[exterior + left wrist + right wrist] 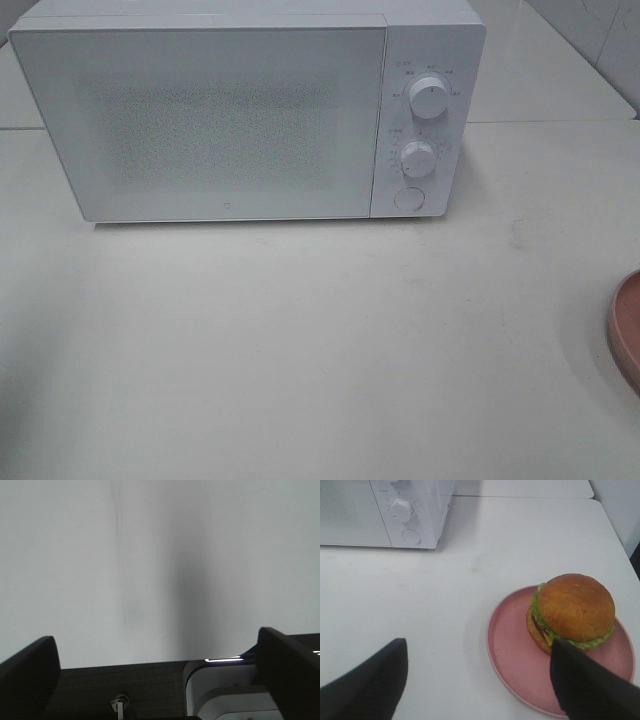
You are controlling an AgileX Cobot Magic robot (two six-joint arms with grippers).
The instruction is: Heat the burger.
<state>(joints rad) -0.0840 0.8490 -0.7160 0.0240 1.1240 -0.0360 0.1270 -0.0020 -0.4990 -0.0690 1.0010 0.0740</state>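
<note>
The burger (575, 607), with a golden-brown bun, green lettuce and a dark patty, sits on a round pink plate (512, 655) in the right wrist view. My right gripper (480, 680) hovers above the table just short of the plate, open, with nothing between its fingers; one fingertip (585, 680) overlaps the plate's near side. The left gripper (160, 680) is wide open and empty, facing a plain white surface. In the high view neither gripper shows, the burger is out of frame, and only the plate's rim (625, 330) peeks in at the right edge.
A white microwave (230, 120) stands at the back of the table, door shut, with two knobs and a round button (408, 198) on its right panel. It also shows in the right wrist view, microwave (420, 525), well away from the plate.
</note>
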